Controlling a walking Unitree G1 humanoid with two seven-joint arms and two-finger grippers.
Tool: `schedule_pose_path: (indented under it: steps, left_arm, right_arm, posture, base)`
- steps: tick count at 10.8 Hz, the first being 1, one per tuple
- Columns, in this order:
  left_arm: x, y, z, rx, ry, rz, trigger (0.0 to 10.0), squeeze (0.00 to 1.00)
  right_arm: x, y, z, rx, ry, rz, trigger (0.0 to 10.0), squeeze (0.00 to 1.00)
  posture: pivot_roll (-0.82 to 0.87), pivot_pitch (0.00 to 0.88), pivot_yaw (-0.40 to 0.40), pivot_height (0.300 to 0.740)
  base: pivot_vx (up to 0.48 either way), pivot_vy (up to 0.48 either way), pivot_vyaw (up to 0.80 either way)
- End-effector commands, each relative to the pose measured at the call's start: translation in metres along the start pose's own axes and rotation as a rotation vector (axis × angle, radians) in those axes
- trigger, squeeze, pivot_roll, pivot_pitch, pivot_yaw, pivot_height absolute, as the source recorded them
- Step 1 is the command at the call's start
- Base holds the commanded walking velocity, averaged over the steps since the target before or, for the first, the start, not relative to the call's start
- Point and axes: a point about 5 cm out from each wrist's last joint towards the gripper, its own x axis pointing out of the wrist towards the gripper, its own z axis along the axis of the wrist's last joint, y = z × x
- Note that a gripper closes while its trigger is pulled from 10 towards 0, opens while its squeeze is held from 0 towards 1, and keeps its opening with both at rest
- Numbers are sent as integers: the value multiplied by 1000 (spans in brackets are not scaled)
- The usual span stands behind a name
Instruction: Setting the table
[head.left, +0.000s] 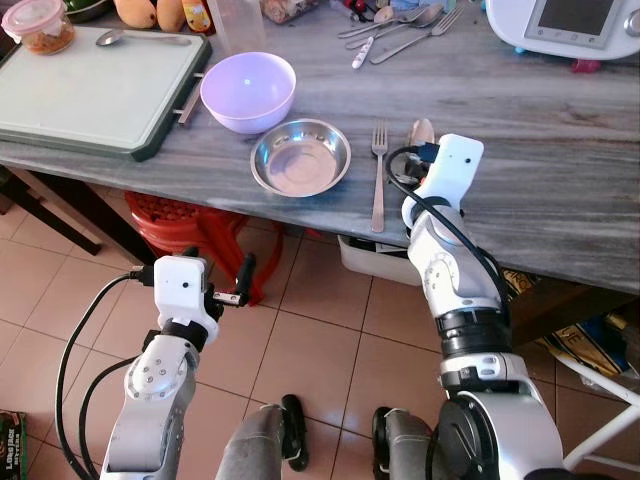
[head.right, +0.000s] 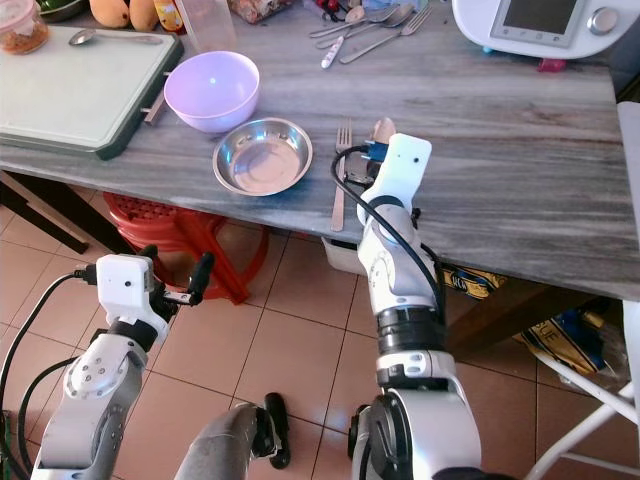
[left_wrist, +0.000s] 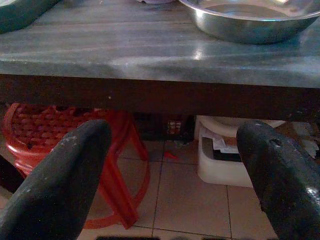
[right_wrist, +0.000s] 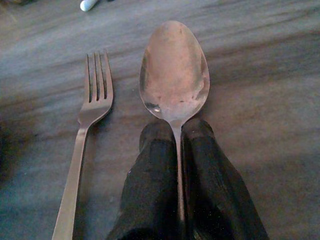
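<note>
Grey wood-grain bench (head.left: 560, 190) is stretching across the room above a floor of tan tiles. Over it the right claw (right_wrist: 177, 145) is pinching the handle of one spoon (right_wrist: 174, 70), its two black fingers (right_wrist: 150, 190) pressed close on either side while the bowl of the spoon is lying flat on the bench. Just beside it, one fork (head.left: 378, 175) is lying parallel, tines pointing away from the robot. Next to the fork one steel dish (head.left: 300, 157) is sitting, touching or nearly touching one lilac bowl (head.left: 248, 90) behind it. Farther back a loose heap of cutlery (head.left: 395, 30) is resting, perhaps four or five pieces. The left claw (left_wrist: 172, 165) is hanging spread wide below the bench edge, facing one red stool (head.left: 195, 230).
</note>
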Motion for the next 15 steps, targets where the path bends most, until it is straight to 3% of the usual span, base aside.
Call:
schedule_pose_path:
  steps: [1, 5, 6, 7, 9, 14, 15]
  left_arm:
    - [-2, 1, -2, 0, 16, 1, 10000, 0]
    - [-2, 1, -2, 0, 15, 0, 10000, 0]
    - [-2, 1, -2, 0, 16, 0, 10000, 0]
    - [-1, 1, -1, 1, 15, -2, 10000, 0]
    - [-1, 1, -1, 0, 14, -3, 10000, 0]
    - [1, 0, -1, -2, 11, -4, 10000, 0]
    - [1, -1, 0, -6, 7, -5, 10000, 0]
  right_arm:
    - [0, 6, -8, 7, 35, 5, 10000, 0]
    - [2, 11, -11, 14, 37, 2, 10000, 0]
    - [3, 11, -12, 10, 39, -3, 10000, 282]
    - [3, 11, -12, 12, 38, -6, 10000, 722]
    - [3, 9, -11, 10, 29, -24, 10000, 1000]
    - [2, 9, -3, -1, -22, -36, 10000, 1000]
    - [-3, 8, 11, -31, -108, -39, 10000, 1000]
  posture:
    - [-6, 252, 84, 740]
    - [-1, 254, 85, 740]
    - [-2, 253, 86, 740]
    - [-2, 253, 85, 740]
    - [-2, 251, 85, 740]
    - [0, 245, 84, 740]
    - [4, 242, 83, 740]
  base:
    - [0, 0, 0]
    - [0, 0, 0]
    - [0, 0, 0]
    - [0, 0, 0]
    - [0, 0, 0]
    - [0, 0, 0]
    - [0, 0, 0]
